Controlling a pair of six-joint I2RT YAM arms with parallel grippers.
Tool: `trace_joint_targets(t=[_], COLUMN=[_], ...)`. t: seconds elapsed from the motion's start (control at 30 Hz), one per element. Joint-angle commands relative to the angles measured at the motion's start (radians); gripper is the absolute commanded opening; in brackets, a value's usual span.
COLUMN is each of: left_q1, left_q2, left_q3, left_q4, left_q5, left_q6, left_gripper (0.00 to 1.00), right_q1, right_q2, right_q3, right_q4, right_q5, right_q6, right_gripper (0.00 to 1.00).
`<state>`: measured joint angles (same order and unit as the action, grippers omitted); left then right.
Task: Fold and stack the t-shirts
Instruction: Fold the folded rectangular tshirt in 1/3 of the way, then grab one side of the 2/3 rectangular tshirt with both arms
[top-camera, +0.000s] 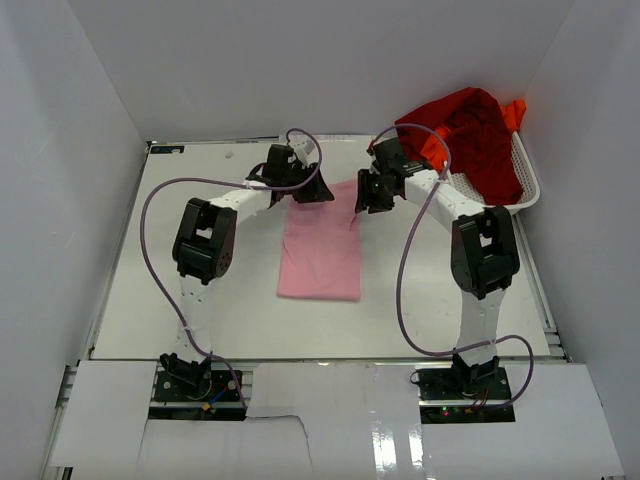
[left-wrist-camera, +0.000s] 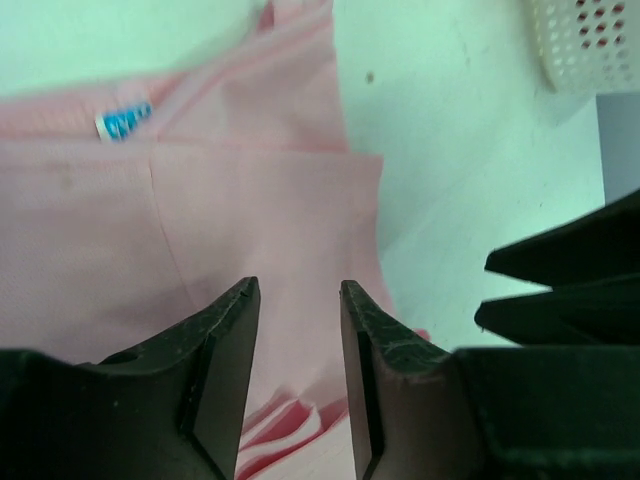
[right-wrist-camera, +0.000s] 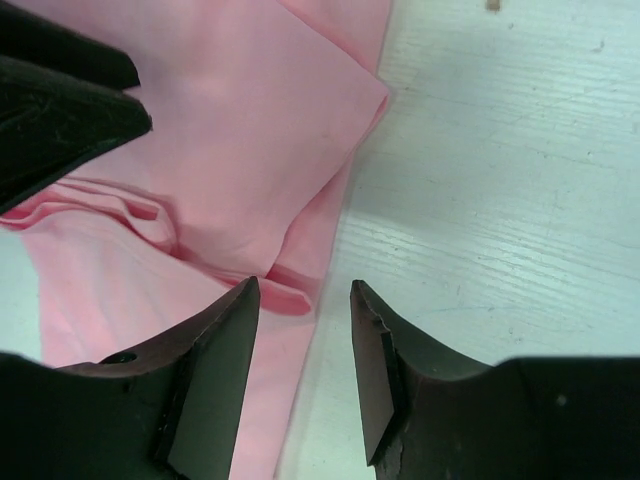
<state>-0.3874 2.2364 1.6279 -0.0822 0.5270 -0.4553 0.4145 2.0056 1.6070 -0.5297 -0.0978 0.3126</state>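
While the pink t-shirt (top-camera: 320, 250) lay part-folded on the desk (top-camera: 180, 300), left fingers (left-wrist-camera: 225, 340) and right fingers (right-wrist-camera: 215, 350) gaped empty; dark red t-shirt (top-camera: 470, 130) and orange t-shirt (top-camera: 516, 112) sat bunched in far-right basket (top-camera: 530, 182).

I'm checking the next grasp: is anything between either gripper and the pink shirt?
Nothing visible does. The left gripper and right gripper are open right over the far end of the pink shirt; the basket stands apart, to the right.

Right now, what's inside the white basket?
A heaped dark red t-shirt fills the white basket, with an orange t-shirt peeking out at its edges. The cloth covers the basket's floor, so anything underneath is hidden.
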Motion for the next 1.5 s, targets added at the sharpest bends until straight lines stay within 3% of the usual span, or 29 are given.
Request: trace_joint_targets(t=[0.0, 0.17, 0.2, 0.23, 0.27, 0.3, 0.33, 0.4, 0.47, 0.5, 0.57, 0.73, 0.87, 0.97, 1.17, 1.47], left_q1=[0.015, 0.074, 0.109, 0.126, 0.143, 0.166, 0.177, 0.200, 0.209, 0.214, 0.213, 0.208, 0.202, 0.197, 0.174, 0.156], left_q2=[-0.107, -0.250, -0.327, -0.369, -0.412, -0.498, -0.542, -0.627, -0.742, -0.777, -0.858, -0.929, -0.958, -0.991, -1.025, -0.976], left_q3=[0.104, 0.041, -0.059, -0.119, -0.181, -0.297, -0.353, -0.455, -0.584, -0.623, -0.716, -0.855, -0.968, -1.045, -1.143, -1.174], left_q4=[-0.103, -0.194, -0.194, -0.188, -0.185, -0.182, -0.182, -0.191, -0.202, -0.208, -0.218, -0.206, -0.159, -0.120, -0.062, -0.008], left_q5=[-0.048, -0.088, -0.090, -0.093, -0.100, -0.128, -0.143, -0.176, -0.171, -0.171, -0.157, -0.107, -0.107, -0.117, -0.156, -0.194], left_q6=[0.018, 0.018, -0.017, -0.031, -0.042, -0.043, -0.042, -0.042, -0.058, -0.069, -0.089, -0.115, -0.154, -0.181, -0.217, -0.244], left_gripper=[0.51, 0.63, 0.67, 0.79, 0.85, 0.90, 0.96, 0.98, 0.98, 0.98, 0.98, 0.95, 0.88, 0.87, 0.86, 0.86], right_q1=[-0.003, -0.006, -0.006, -0.006, -0.006, -0.006, -0.006, -0.008, -0.008, -0.008, -0.008, -0.006, -0.002, 0.004, 0.027, 0.099], right_q2=[-0.076, -0.143, -0.180, -0.206, -0.231, -0.293, -0.327, -0.426, -0.485, -0.537, -0.574, -0.645, -0.636, -0.610, -0.567, -0.527], right_q3=[-0.012, -0.166, -0.206, -0.252, -0.357, -0.410, -0.461, -0.604, -0.675, -0.740, -0.789, -0.930, -1.002, -1.029, -1.067, -1.059], right_q4=[-0.007, -0.012, 0.011, 0.031, 0.057, 0.116, 0.143, 0.200, 0.240, 0.256, 0.286, 0.376, 0.509, 0.589, 0.720, 0.728], right_q5=[-0.005, -0.146, -0.208, -0.242, -0.275, -0.316, -0.327, -0.361, -0.362, -0.379, -0.394, -0.450, -0.491, -0.514, -0.523, -0.454], right_q6=[-0.020, -0.023, -0.027, -0.027, -0.021, -0.011, 0.008, 0.023, 0.040, 0.051, 0.092, 0.174, 0.243, 0.286, 0.376, 0.408], right_gripper=[0.48, 0.54, 0.57, 0.58, 0.63, 0.79, 0.85, 1.00, 0.96, 1.00, 0.94, 0.91, 0.83, 0.82, 0.82, 0.78])
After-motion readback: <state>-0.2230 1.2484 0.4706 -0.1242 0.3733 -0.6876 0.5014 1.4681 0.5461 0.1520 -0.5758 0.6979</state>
